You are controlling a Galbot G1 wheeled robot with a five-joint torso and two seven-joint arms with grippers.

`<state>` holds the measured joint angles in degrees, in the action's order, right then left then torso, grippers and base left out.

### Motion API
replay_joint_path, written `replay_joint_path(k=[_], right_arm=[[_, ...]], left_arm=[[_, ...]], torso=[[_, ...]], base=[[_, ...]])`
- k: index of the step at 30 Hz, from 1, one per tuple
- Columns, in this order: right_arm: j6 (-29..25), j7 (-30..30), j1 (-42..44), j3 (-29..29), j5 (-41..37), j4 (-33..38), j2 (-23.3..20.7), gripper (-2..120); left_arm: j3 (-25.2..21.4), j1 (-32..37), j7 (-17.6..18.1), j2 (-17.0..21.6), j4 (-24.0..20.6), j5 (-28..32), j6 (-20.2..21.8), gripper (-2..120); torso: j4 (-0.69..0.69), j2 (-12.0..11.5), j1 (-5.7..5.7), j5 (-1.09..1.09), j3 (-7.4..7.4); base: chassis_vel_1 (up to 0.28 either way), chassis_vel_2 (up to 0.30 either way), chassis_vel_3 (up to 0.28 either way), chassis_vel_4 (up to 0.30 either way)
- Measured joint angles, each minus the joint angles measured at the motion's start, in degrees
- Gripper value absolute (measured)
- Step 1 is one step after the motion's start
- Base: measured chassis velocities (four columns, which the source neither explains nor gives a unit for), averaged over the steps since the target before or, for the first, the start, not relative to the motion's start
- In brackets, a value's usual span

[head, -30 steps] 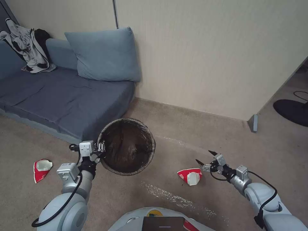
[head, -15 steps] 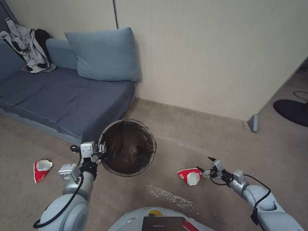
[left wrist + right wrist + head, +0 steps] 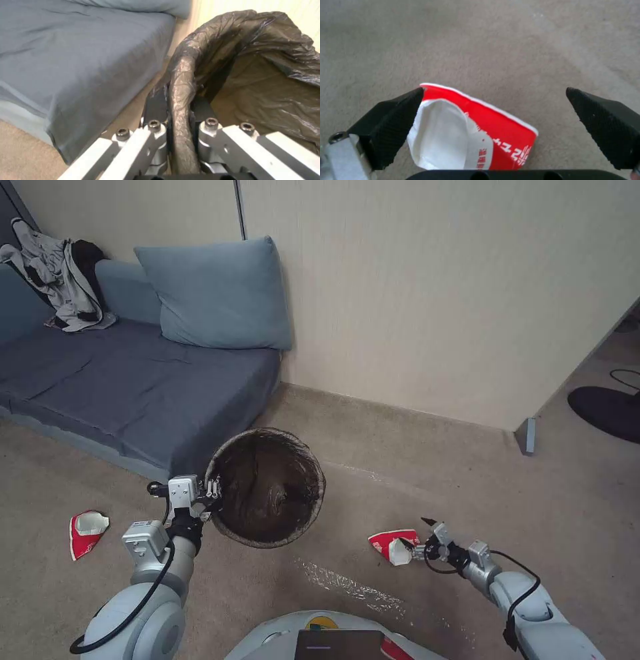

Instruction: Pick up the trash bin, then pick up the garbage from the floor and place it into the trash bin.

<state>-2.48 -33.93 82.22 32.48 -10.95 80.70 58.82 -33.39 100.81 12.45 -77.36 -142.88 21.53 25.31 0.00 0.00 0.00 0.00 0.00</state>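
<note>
The trash bin (image 3: 267,488) with its dark brown liner hangs off the floor beside the sofa, and my left gripper (image 3: 212,492) is shut on its near-left rim (image 3: 180,100). A crushed red-and-white paper cup (image 3: 395,546), part of the garbage, lies on the carpet to the right. My right gripper (image 3: 416,533) is low over it and open; in the right wrist view the cup (image 3: 470,132) lies between the fingertips (image 3: 396,117), not yet touched by either. A second crushed cup (image 3: 87,531) lies on the floor at the left.
A blue sofa (image 3: 127,380) with a cushion (image 3: 217,293) and a heap of clothes (image 3: 60,280) stands at the back left. The wall (image 3: 433,300) runs behind, ending at a corner (image 3: 527,437) on the right. A dark round base (image 3: 607,410) sits far right.
My right gripper has dropped and moved left until it straddles the crushed cup. The left gripper and the bin have shifted only slightly.
</note>
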Motion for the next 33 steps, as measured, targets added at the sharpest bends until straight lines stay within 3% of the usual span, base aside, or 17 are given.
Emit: replay_joint_path(k=[33], right_arm=[[-0.2,0.0,-4.7,-3.8,3.5,-6.9,4.1,100]], left_arm=[[0.3,-0.9,-0.1,0.8,1.5,0.3,0.0,6]], torso=[[0.0,0.0,0.0,0.0,0.0]], base=[[0.0,0.0,0.0,0.0]])
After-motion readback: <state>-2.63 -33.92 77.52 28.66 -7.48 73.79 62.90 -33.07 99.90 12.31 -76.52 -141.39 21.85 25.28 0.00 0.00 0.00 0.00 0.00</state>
